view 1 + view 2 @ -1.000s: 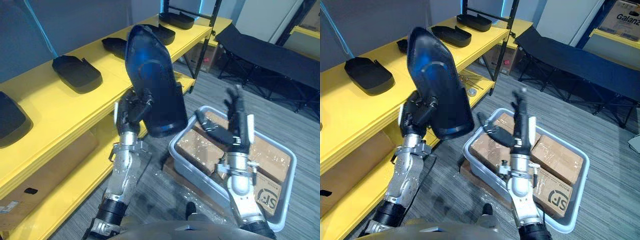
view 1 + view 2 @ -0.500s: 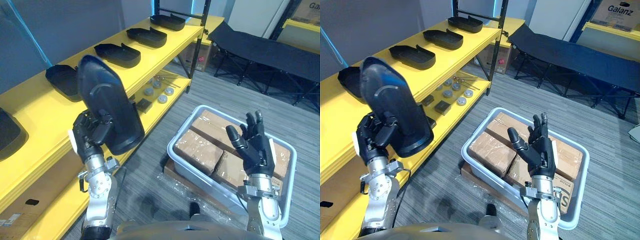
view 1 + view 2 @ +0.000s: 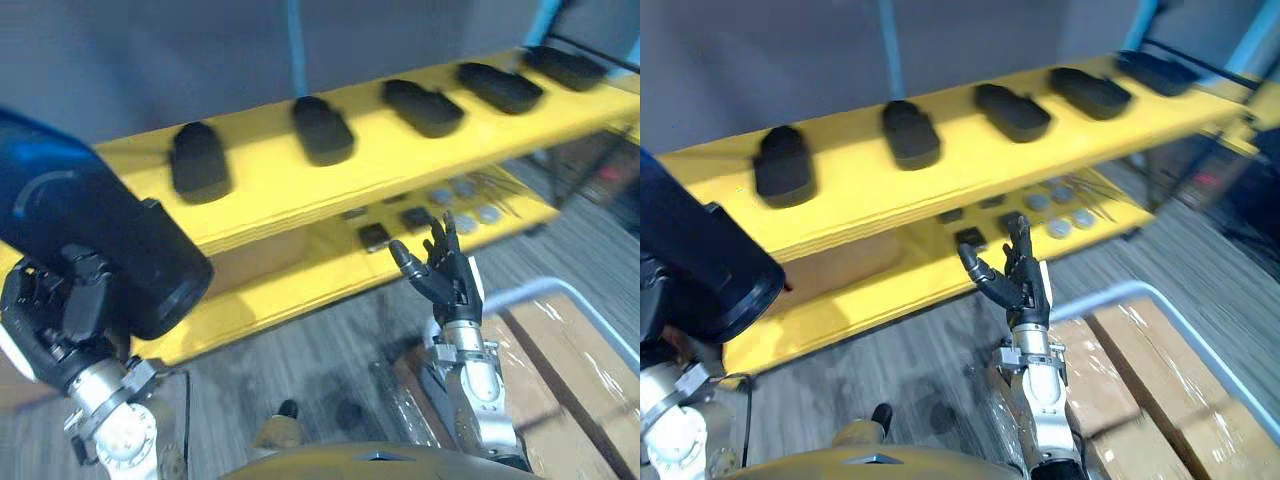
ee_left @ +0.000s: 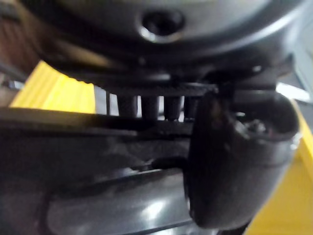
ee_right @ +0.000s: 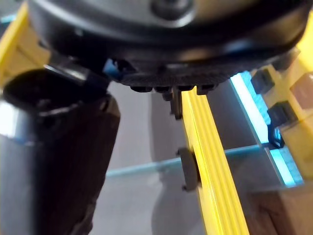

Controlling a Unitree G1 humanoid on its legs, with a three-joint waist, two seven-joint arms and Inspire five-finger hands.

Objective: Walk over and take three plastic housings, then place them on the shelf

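Carrying a black plastic housing (image 3: 95,235) gripped in its left hand (image 3: 60,320), the robot faces the yellow shelf (image 3: 260,195), where five housings (image 3: 200,160) lie in a row on top. The right hand (image 3: 447,278) is raised, fingers spread, empty. Next, I judge: lift the housing over the shelf's front edge onto bare board.

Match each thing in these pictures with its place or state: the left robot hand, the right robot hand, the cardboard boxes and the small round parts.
1 left robot hand
2 right robot hand
3 cardboard boxes
4 small round parts

A on the lower shelf
B inside the grey bin
C curled round a black housing
D open, holding nothing

Pairs: 1-C, 2-D, 3-B, 4-A
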